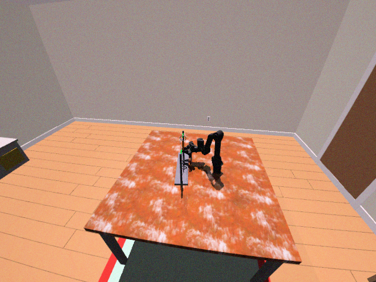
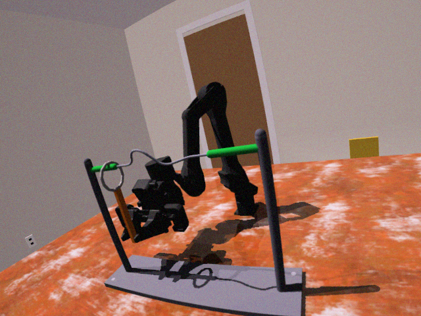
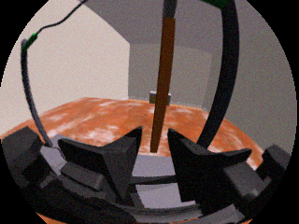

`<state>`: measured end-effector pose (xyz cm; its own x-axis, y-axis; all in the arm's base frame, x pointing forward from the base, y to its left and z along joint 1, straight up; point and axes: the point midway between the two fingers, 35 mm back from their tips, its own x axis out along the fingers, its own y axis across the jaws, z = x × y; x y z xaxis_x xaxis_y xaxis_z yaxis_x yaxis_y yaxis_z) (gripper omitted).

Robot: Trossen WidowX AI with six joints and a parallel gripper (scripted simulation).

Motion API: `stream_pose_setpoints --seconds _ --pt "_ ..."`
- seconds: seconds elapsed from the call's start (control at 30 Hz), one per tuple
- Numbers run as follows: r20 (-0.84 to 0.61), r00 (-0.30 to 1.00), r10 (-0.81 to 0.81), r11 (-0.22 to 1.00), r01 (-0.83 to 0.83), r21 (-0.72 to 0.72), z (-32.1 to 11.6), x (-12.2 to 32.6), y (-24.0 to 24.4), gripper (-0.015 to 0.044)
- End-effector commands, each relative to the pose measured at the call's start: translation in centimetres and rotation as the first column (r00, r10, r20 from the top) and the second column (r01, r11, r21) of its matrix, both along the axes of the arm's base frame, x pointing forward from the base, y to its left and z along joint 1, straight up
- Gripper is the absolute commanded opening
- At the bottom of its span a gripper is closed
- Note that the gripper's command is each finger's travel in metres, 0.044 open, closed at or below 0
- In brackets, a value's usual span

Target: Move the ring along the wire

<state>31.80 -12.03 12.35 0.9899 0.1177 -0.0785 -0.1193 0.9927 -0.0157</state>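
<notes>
The ring [image 2: 122, 176] hangs on the green part [image 2: 97, 168] by the left post [image 2: 108, 217] in the exterior view, with the wire through it. Its orange handle [image 2: 124, 214] [image 3: 163, 75] points down, slightly tilted. My gripper [image 2: 131, 235] [image 3: 155, 130] is partly open, below the wire at the handle's lower part. In the wrist view the handle's lower end shows between the two fingertips, with a gap on each side; how deep it sits is hard to tell. The other green part [image 2: 234, 150] [image 3: 30, 41] joins the other post [image 2: 270, 204] [image 3: 29, 89].
The thin grey wire [image 2: 146, 153] [image 3: 61, 22] curves between the green parts, passing in front of the arm in the exterior view. The near post [image 3: 227, 70] stands just right of the fingers in the wrist view. Both posts rise from the grey base [image 2: 237, 302] [image 1: 181, 178].
</notes>
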Motion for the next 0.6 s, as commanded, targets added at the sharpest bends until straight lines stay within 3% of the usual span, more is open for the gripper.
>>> stream_pose_setpoints --seconds 0.0,0.57 --pt "0.002 1.000 -0.005 1.000 0.005 0.003 -0.1 0.8 -0.1 0.0160" --pt "0.004 1.000 -0.005 1.000 0.005 0.004 -0.2 2.1 0.3 0.0160"
